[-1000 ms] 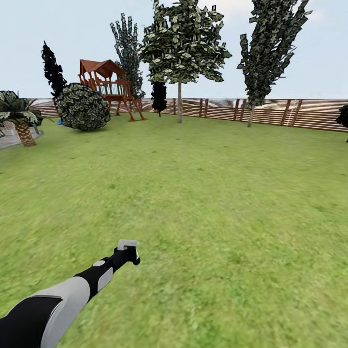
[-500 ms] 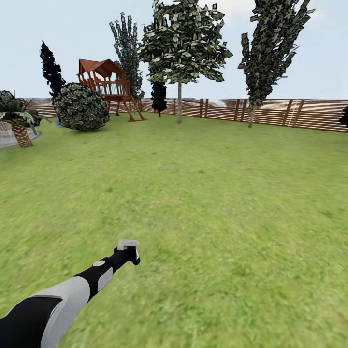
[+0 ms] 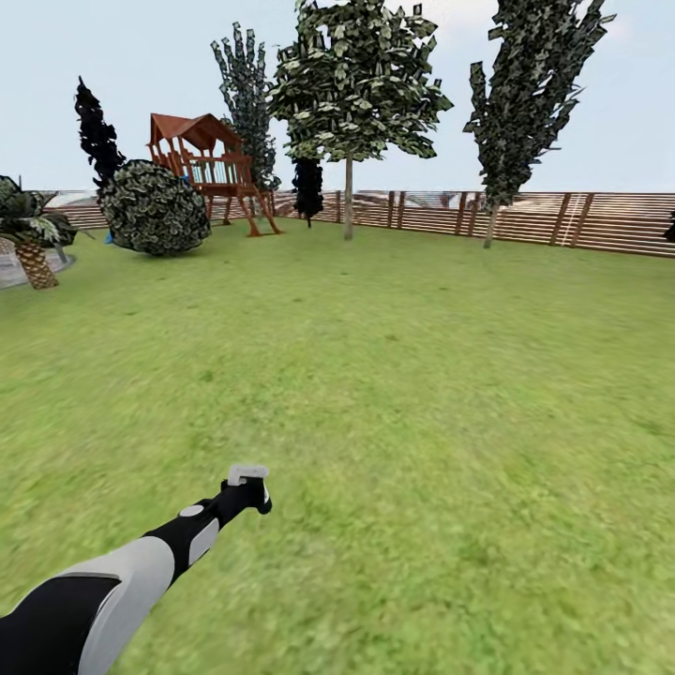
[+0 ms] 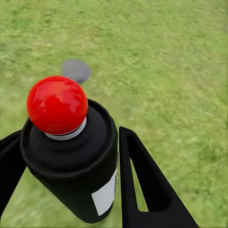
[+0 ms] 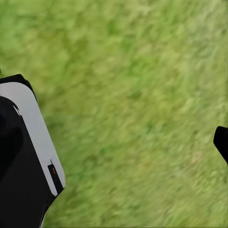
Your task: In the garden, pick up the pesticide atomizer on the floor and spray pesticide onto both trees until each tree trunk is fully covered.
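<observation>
My left gripper reaches out low over the lawn, shut on the pesticide atomizer, whose head is a red ball. In the left wrist view the atomizer is a black can with a white label and a red ball on top, upright between the two fingers of the left gripper. Two trees stand far off by the fence: one with a broad canopy on a bare trunk, another to its right with trunk. In the right wrist view a black tip shows over blurred grass.
Open grass stretches to a brown slatted fence. A wooden playset, a round bush, dark narrow columns and a stubby palm stand at the far left. A white and black robot panel is near the right wrist.
The whole head view has shifted slightly, with the palm and bush sliding left, so the camera has moved. The left arm keeps its pose with the atomizer.
</observation>
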Tool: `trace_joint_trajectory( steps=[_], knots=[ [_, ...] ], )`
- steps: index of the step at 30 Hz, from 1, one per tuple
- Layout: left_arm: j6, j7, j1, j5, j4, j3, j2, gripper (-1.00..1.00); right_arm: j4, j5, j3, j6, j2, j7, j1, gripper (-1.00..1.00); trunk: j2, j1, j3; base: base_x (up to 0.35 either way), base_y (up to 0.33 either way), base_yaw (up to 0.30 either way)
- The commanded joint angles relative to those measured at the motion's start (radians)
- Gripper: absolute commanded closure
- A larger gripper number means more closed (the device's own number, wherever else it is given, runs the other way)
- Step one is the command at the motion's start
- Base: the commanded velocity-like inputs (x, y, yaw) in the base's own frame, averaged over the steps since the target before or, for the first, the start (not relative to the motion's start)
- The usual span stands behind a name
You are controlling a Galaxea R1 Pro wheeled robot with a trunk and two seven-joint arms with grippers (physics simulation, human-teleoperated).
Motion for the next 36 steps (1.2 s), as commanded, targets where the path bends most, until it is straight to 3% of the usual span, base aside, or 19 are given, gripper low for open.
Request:
trace_joint_trajectory(
  steps=[1,36],
  knots=[
    [0.000,0.000,0.000,0.000,-0.001,0.001,0.000,1.00,0.000,0.000,0.000,0.000,0.000,0.000,0.000,-1.00,0.000,0.000,0.000,0.350,0.000,0.000],
    [0.000,0.000,0.000,0.001,-0.002,0.002,0.001,1.00,0.000,0.000,0.000,0.000,0.000,0.000,0.000,-1.00,0.000,0.000,0.000,0.350,0.000,0.000]
  ],
)
